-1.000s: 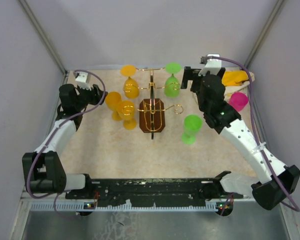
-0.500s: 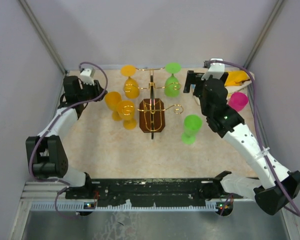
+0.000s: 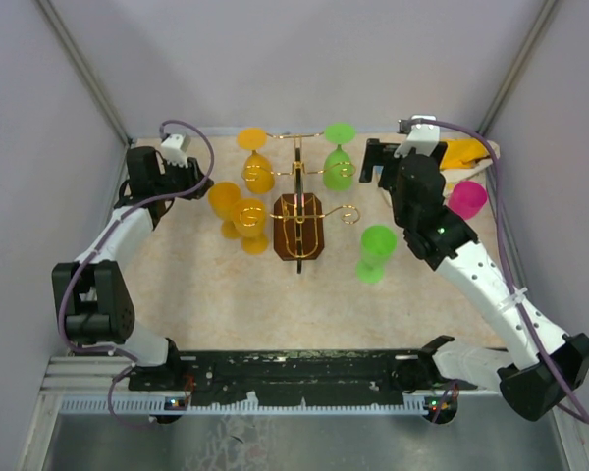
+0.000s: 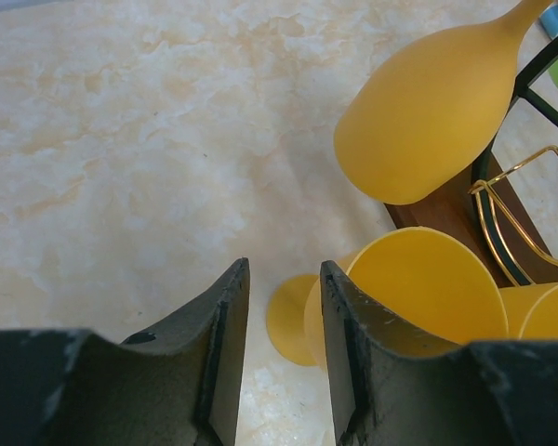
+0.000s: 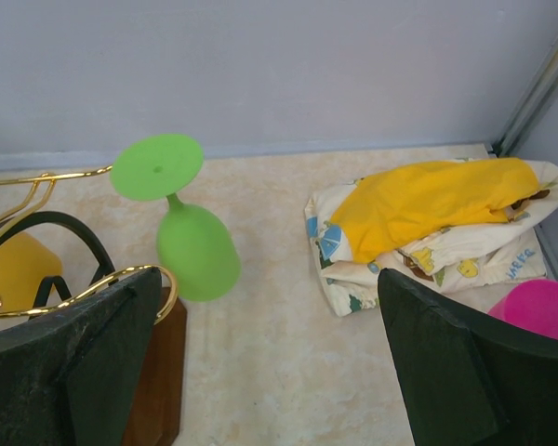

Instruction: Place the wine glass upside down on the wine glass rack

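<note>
The wine glass rack (image 3: 299, 224) stands mid-table, gold wire on a dark brown wooden base. A yellow glass (image 3: 256, 165) and a green glass (image 3: 338, 162) hang upside down on it. Two yellow glasses (image 3: 238, 211) stand upright left of the base, and a green glass (image 3: 376, 251) stands to its right. My left gripper (image 3: 196, 177) is narrowly open and empty, its right finger (image 4: 349, 362) beside an upright yellow glass (image 4: 428, 279). My right gripper (image 3: 375, 162) is wide open and empty, right of the hanging green glass (image 5: 193, 246).
A yellow and patterned cloth (image 3: 463, 153) lies in the far right corner, also in the right wrist view (image 5: 437, 218). A pink glass (image 3: 468, 198) stands near it. Grey walls close the table on three sides.
My left gripper has partly closed and moved slightly lower, still beside the yellow glasses. My right gripper has shifted slightly toward the front. The glasses have not moved.
</note>
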